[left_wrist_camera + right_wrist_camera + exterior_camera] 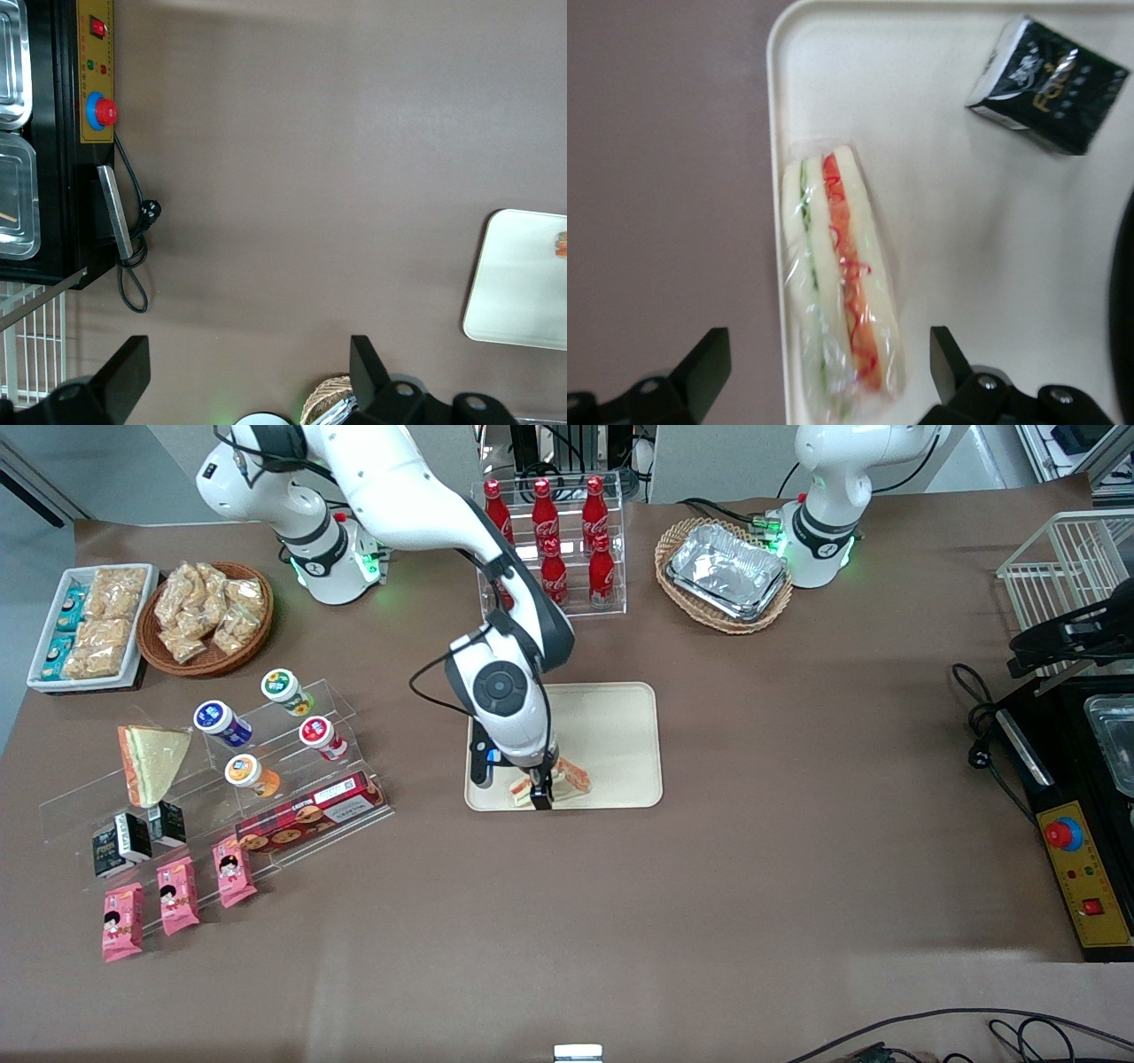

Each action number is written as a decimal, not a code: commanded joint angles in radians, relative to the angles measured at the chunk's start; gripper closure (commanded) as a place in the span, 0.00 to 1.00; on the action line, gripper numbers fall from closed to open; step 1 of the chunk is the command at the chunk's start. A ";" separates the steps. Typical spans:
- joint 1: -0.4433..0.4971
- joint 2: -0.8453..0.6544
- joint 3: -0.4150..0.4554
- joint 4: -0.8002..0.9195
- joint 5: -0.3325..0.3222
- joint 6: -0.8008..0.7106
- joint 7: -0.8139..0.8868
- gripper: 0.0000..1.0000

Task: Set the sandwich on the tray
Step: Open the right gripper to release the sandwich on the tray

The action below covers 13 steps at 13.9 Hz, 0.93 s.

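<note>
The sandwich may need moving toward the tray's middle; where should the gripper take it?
Across the middle of the sandwich, from above, one finger on each bread face: it lies on the tray layered side up, and the open gripper hovers above it.

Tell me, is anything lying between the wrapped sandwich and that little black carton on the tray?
No. In the right wrist view only bare tray separates the sandwich from the black carton; the open gripper hovers above the sandwich.

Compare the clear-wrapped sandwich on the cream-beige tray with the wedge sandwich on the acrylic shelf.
The clear-wrapped sandwich lies on the cream-beige tray under the gripper, showing its layered red and green side. The wedge sandwich sits on the acrylic shelf, showing a broad pale triangular face. Both have white bread.
</note>
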 commanded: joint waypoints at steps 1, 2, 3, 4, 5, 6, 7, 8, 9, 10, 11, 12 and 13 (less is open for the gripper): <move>-0.023 -0.119 -0.006 0.012 0.033 -0.138 -0.053 0.00; -0.041 -0.137 -0.005 0.029 0.030 -0.178 -0.059 0.00; -0.044 -0.154 -0.008 0.052 0.021 -0.217 -0.067 0.00; -0.053 -0.174 -0.008 0.066 0.017 -0.260 -0.102 0.00; -0.073 -0.205 -0.009 0.083 0.016 -0.303 -0.143 0.00; -0.088 -0.235 -0.008 0.093 0.016 -0.338 -0.186 0.00; -0.098 -0.268 -0.011 0.095 0.015 -0.364 -0.238 0.00; -0.102 -0.307 -0.011 0.095 0.013 -0.386 -0.300 0.00; -0.102 -0.341 -0.015 0.095 -0.002 -0.409 -0.353 0.00; -0.102 -0.373 -0.021 0.095 -0.032 -0.432 -0.403 0.00; -0.102 -0.416 -0.018 0.095 -0.078 -0.465 -0.474 0.00; -0.104 -0.452 -0.017 0.095 -0.132 -0.502 -0.560 0.00; -0.104 -0.476 -0.015 0.094 -0.167 -0.527 -0.642 0.00</move>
